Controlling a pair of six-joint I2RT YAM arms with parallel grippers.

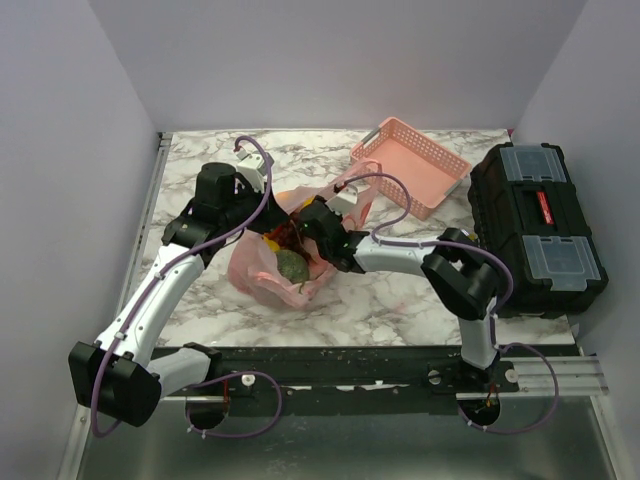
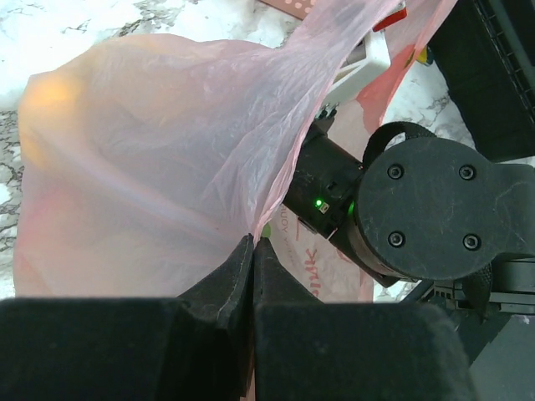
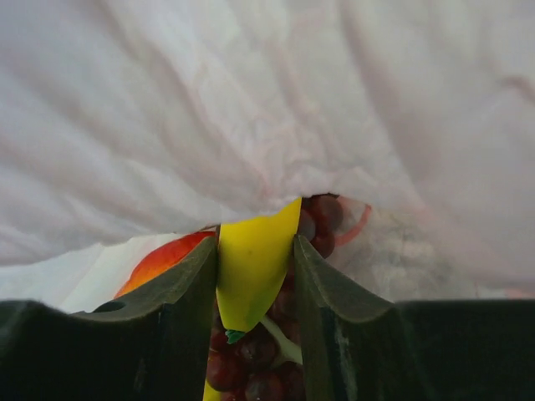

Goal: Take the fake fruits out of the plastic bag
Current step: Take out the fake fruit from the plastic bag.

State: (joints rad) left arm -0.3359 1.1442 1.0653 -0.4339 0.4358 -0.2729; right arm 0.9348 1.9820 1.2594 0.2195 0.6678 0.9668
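The pink plastic bag (image 1: 258,272) lies mid-table with a dull green melon (image 1: 291,267) showing in its mouth. My left gripper (image 1: 270,214) is shut on a fold of the bag's film, seen in the left wrist view (image 2: 252,246), and holds the bag (image 2: 150,150) up. My right gripper (image 1: 296,232) reaches into the bag. In the right wrist view its jaws (image 3: 255,242) press both sides of the yellow banana (image 3: 253,263). The dark grape bunch (image 3: 322,221) lies behind and under it, and a red apple (image 3: 163,259) is at the left. Bag film (image 3: 267,100) drapes overhead.
A rigid pink lattice basket (image 1: 410,165) stands at the back right. A black toolbox (image 1: 535,225) sits along the right edge. The right arm's wrist (image 2: 435,209) is close beside my left gripper. White walls enclose the marble table (image 1: 400,300).
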